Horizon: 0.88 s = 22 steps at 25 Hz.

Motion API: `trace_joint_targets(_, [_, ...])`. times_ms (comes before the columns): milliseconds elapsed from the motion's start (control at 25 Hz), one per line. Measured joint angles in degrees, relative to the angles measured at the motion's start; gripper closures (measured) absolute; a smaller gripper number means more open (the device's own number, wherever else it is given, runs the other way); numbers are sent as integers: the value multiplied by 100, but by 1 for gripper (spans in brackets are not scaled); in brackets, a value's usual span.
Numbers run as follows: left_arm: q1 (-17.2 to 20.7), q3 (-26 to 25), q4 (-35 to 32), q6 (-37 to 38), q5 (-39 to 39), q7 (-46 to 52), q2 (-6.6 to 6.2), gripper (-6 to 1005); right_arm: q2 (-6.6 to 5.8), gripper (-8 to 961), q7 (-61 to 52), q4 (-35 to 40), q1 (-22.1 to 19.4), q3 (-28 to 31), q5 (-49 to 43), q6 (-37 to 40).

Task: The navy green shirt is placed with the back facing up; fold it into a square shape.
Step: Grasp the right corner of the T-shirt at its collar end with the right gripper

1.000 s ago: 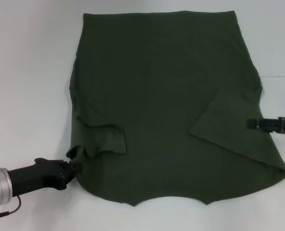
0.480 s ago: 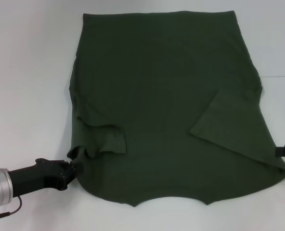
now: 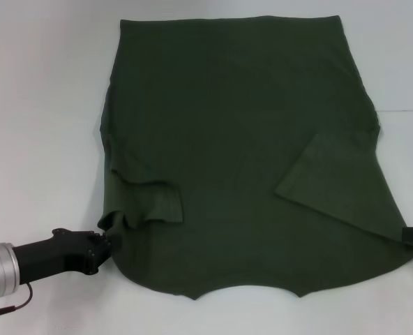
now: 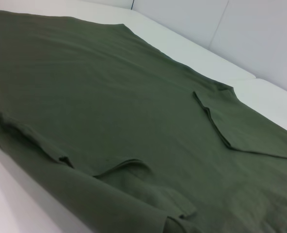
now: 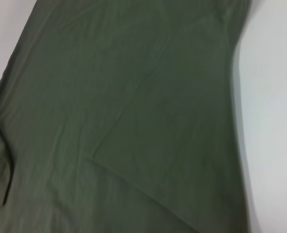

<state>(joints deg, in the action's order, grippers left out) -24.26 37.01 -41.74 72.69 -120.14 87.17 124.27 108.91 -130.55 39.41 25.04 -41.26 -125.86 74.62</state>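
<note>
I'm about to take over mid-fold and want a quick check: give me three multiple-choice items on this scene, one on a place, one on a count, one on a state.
1. Where is the left gripper?
A. at the navy green shirt's near left corner
B. over the far hem
C. above the middle

2. How many sleeves are folded in onto the body?
A. none
B. one
C. two

3. How does the shirt lie?
A. balled up
B. spread flat on the table
C. hanging off

Answers: 1 A, its tip meets that corner. 2 C, both flaps lie on top. 3 B, the body is flat.
</note>
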Motion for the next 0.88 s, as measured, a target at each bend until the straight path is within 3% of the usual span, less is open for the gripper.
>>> trace_joint_targets(880, [-35, -44, 9, -24, 0, 11, -9, 944, 178, 145, 29, -3, 234, -13, -215, 48])
